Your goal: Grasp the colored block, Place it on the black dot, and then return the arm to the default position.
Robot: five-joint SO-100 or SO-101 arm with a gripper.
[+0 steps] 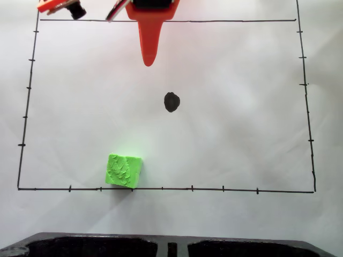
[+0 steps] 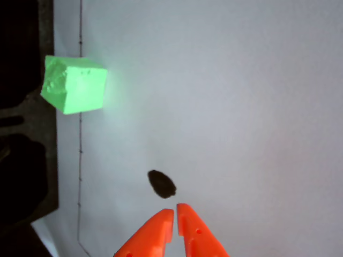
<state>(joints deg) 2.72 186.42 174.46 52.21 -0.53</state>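
— Gripper (image 2: 175, 213) first: in your wrist view the two orange tips stand nearly together with only a thin slit between them, and nothing is held. In the fixed view the arm (image 1: 150, 32) comes in at twelve o'clock, its pointed jaw aimed down the sheet.

— So where does that leave you?

— At the start, by my reading. The colored block (image 1: 124, 170) sits at about seven o'clock from the black dot (image 1: 171, 101), well apart from it, touching the bottom border line (image 1: 214, 189). The dot is bare. Grasp, placement and return are all left to you.

— Anything you can't see?

— Most of the arm is cut off by the top edge of the fixed view, so its pose is unclear. The dark moulded thing (image 1: 161, 247) at six o'clock is cropped; what it is, I can't tell. In the wrist view the block glares, blurring its faces.
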